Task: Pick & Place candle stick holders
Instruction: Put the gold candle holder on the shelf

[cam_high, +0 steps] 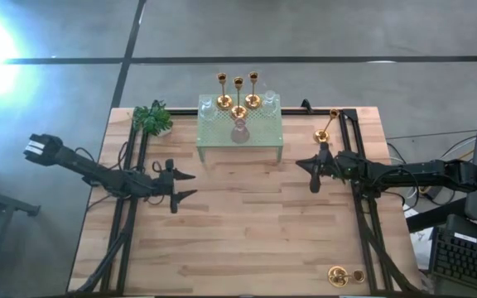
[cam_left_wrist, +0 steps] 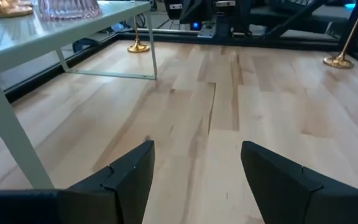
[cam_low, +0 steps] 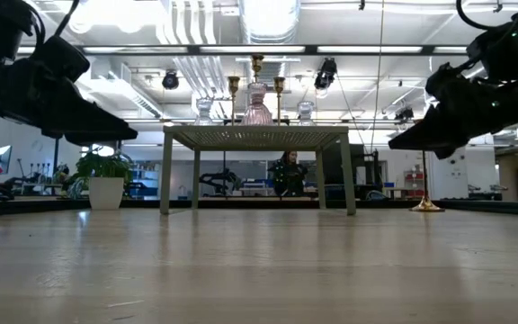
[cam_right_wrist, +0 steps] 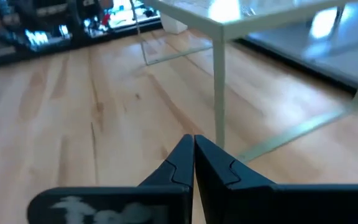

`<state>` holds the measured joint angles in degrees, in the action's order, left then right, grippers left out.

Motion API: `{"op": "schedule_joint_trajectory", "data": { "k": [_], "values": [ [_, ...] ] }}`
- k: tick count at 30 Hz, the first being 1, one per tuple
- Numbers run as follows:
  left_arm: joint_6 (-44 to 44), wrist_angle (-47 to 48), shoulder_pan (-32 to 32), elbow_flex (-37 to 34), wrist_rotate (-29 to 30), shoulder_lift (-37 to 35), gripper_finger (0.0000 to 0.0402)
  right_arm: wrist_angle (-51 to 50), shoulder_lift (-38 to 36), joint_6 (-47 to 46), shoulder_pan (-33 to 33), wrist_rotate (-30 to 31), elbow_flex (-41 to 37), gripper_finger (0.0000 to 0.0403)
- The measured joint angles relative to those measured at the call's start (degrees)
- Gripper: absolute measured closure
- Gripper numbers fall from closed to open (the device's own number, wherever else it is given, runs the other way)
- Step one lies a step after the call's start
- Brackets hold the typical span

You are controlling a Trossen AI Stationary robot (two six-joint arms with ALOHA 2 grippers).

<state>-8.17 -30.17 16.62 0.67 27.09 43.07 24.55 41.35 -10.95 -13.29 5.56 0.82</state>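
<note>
On the wooden table [cam_high: 247,240] a small pale green stand [cam_high: 238,131] sits at the far middle. On its top I count three gold candle stick holders [cam_high: 238,95], two at the far edge and one nearer, together with some clear glass pieces [cam_high: 239,131]. One more candlestick [cam_high: 325,132] stands on the table to the right of the stand, and another one [cam_high: 338,276] stands at the near right corner.

The right gripper [cam_high: 314,175] hangs above the table, just near of the candlestick on the right, with its two fingers pressed together and nothing between them. The left gripper [cam_high: 184,185] waits over the left part of the table, its fingers partly open and empty.

I judge that the step in hand is to pick the candlestick beside the stand with the right arm. To do it well, the gripper should first open, then move toward the far side and come down so the fingers pass on both sides of the thin stem, not the cup. The stem is narrow and the base is small, so a slow, centred closing helps against tipping. The stand's leg is near, so the approach should stay clear of it.
</note>
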Motion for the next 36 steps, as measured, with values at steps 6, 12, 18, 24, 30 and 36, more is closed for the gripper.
{"op": "schedule_joint_trajectory", "data": {
  "k": [6, 12, 18, 24, 30, 36],
  "values": [
    [-0.56, 0.0, 0.0, 0.0, 0.0, 0.02, 0.0156, -8.32, -1.35, -4.79, -0.23, 4.63, 3.7, 0.0394],
    [-0.63, 0.0, 0.0, 0.0, -0.02, 0.02, 0.0156, -22.01, -5.1, -11.37, 1.06, 24.74, 7.11, 0.0394],
    [-0.65, 0.0, 0.0, 0.0, -0.02, 0.02, 0.0156, -42.52, -10.48, -18.91, 1.01, 27.87, 10.76, 0.0365],
    [-0.65, 0.02, 0.02, 0.0, -0.02, 0.02, 0.0156, -55.97, -14.85, -26.09, 1.01, 34.58, 12.94, 0.0276],
    [-0.65, 0.04, 0.0, 0.0, -0.02, 0.02, 0.0156, -47.96, -16.48, -25.01, 0.99, 48.34, 10.14, 0.0202],
    [-0.65, 0.04, 0.01, 0.0, -0.02, 0.02, 0.0156, -40.87, -16.45, -24.61, 0.84, 52.68, 5.93, 0.0174]
  ]
}}
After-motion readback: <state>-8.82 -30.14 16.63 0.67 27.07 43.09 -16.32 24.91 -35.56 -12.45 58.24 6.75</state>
